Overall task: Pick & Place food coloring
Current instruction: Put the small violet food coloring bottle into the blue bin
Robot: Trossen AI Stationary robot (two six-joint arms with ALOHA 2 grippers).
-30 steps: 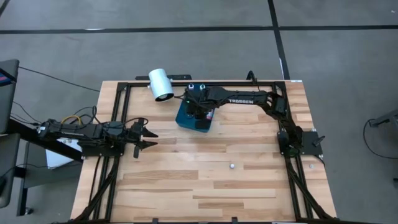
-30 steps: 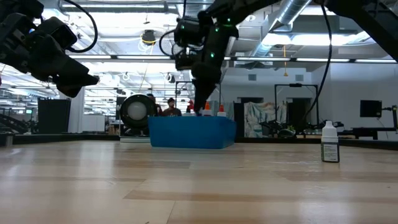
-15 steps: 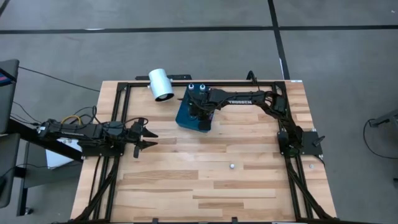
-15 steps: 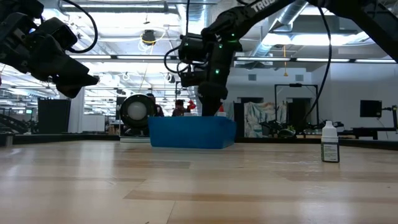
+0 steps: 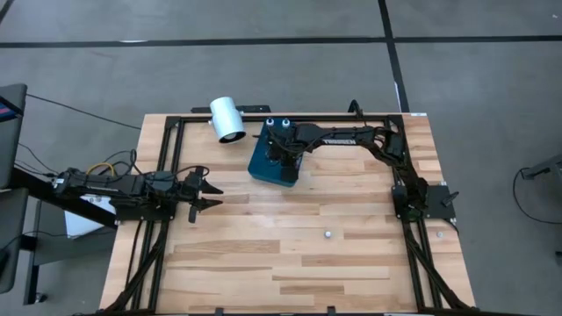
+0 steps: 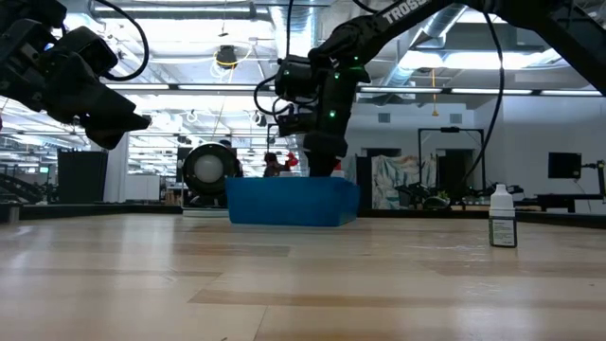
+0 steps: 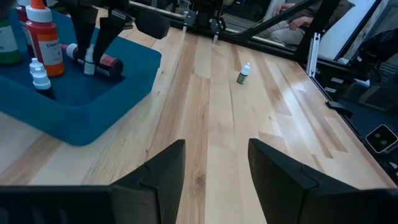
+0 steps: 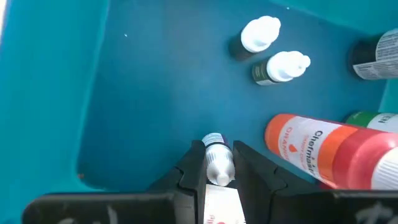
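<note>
The right pincer (image 8: 217,163) is reaching down into the blue tray (image 5: 261,167) at the far middle of the tabletop (image 5: 290,254), and its two fingers are clamping a small food coloring bottle (image 8: 217,163) with a whitish cap, holding it just above the tray floor. Inside the tray a large orange bottle (image 8: 323,152) is standing right beside the held one, with two small white-capped bottles (image 8: 273,53) further in and a green-labelled one at the edge of sight; in the left wrist view a pink-red bottle (image 7: 102,61) is lying on its side near the right fingers. One more small bottle (image 5: 327,235) is standing alone out on the bare wood, well apart from the tray. The left pincer (image 7: 211,168) is hovering over the left side of the tabletop with its fingers standing apart, gripping nothing. The risks from here lie mostly in the crowding: letting go while the bottle is tilting would likely topple it onto the lying one, and swinging sideways on the way out could knock the tall orange bottle over. The grip is also sitting high, near the cap, so the bottle may be pivoting between the fingers; a quick move could let it slip or land crooked. The white cylinder (image 5: 226,118) beside the tray seems out of harm's way.
</note>
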